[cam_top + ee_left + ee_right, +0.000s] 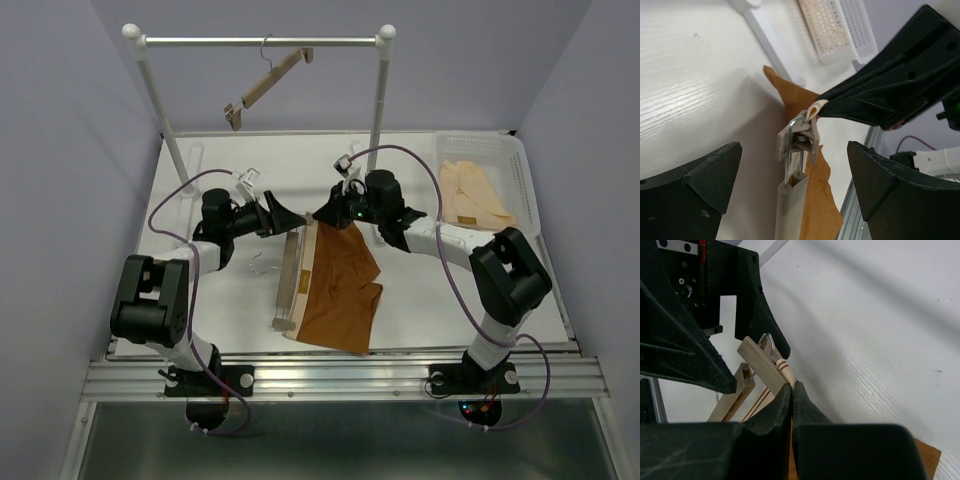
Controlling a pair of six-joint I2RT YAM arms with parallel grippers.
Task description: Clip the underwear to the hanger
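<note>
The hanger (pixel 290 275) has its far end raised off the table, its bar running near to far. The rust-brown underwear (pixel 340 290) lies to its right, its far corner lifted. My right gripper (pixel 318 215) is shut on the beige waistband's corner (pixel 784 366) and holds it at the hanger's far-end clip (pixel 801 136). I cannot tell whether the clip grips the cloth. My left gripper (pixel 290 218) is open, its fingers (pixel 700 180) spread wide to either side of that clip without touching it. The left wrist view shows the bar (pixel 790 205) and brown cloth (pixel 800 97) behind it.
A second hanger (pixel 268 85) hangs tilted on the white rack's rail (pixel 260 42) at the back. A white basket (pixel 520 175) at the far right holds the peach-cream cloth (pixel 475 192). The rack's foot (pixel 767 37) lies just beyond the clip.
</note>
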